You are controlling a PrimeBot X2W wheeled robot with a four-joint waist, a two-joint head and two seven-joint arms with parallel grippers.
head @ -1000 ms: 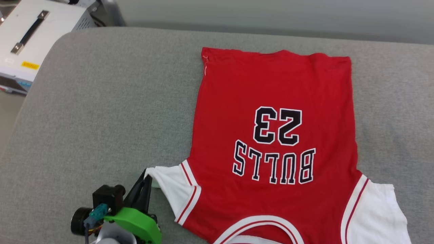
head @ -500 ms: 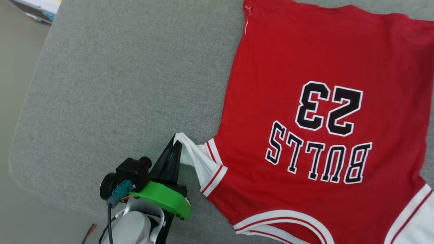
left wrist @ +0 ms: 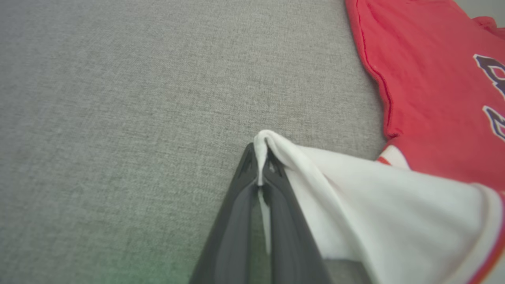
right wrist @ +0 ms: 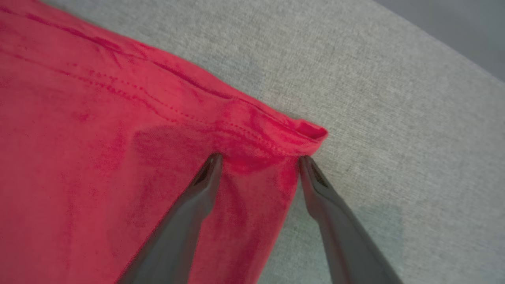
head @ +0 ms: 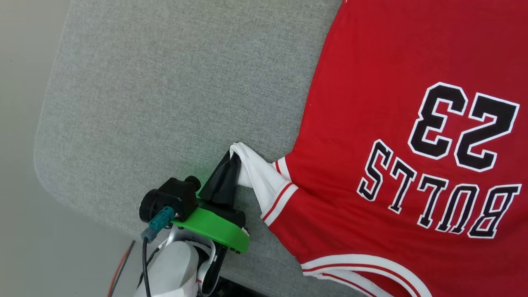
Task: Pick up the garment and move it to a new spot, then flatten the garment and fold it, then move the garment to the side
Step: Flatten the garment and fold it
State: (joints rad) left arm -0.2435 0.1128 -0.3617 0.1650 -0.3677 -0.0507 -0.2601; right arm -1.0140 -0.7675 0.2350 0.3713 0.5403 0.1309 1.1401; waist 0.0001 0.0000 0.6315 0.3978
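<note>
Shirt (head: 371,49) lies spread on grey cushion (head: 165,82), right of left tool (head: 234,159), which pinches its white sleeve tip (head: 260,173). Right tool (right wrist: 260,159) gapes wide over hem corner (right wrist: 307,134), nothing gripped. Flattening approx done; fold & side move left.

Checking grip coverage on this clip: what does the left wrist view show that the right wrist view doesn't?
Left wrist view: the left hand shut, pinching the tip of the white sleeve, with a bit of lettering at the frame edge. Right wrist view: the right hand open, fingertips at the red hem corner. Both: the red garment lying on the grey cushion.
</note>
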